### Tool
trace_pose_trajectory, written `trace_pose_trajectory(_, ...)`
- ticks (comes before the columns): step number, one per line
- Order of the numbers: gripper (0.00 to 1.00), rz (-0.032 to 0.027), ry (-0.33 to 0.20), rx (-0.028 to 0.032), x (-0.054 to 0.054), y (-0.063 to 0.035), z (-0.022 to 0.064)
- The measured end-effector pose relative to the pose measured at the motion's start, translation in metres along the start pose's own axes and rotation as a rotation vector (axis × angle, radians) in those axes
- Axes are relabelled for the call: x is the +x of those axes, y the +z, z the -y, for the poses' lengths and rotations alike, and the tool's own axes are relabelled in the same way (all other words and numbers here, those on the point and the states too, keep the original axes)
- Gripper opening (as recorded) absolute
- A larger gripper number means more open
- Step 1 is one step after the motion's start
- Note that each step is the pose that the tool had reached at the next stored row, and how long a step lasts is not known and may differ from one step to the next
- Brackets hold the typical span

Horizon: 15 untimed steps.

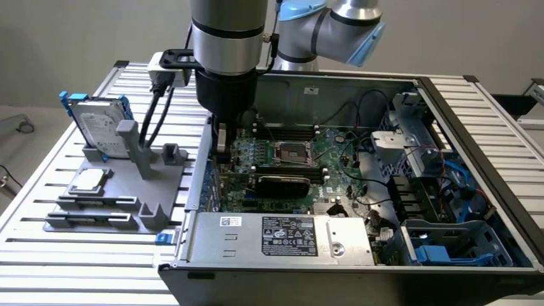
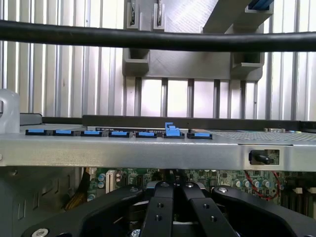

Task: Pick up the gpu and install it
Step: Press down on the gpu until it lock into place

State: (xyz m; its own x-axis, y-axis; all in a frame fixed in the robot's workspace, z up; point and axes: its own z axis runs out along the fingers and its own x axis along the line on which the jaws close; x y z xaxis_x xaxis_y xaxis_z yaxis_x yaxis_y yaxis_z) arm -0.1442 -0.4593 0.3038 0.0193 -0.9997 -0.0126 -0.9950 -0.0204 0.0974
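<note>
One closed claw over motherboard, white label, writing unreadable

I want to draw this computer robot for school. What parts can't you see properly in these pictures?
- Gripper fingertips: in the exterior view they are dark against the dark motherboard; in the wrist view they end at the case's metal rim.
- Gpu: the exterior view shows its black cooler; its seating in the slot cannot be made out.
- Label text: too small to read.
- Hard drive: lower part hidden by the grey holder.
</note>
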Motion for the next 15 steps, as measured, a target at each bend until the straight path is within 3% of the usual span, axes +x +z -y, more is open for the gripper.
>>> trace_pose_trajectory(15, 0.11, 0.0011, 0.016, -0.0006, 0.0, 0.0006, -0.0015)
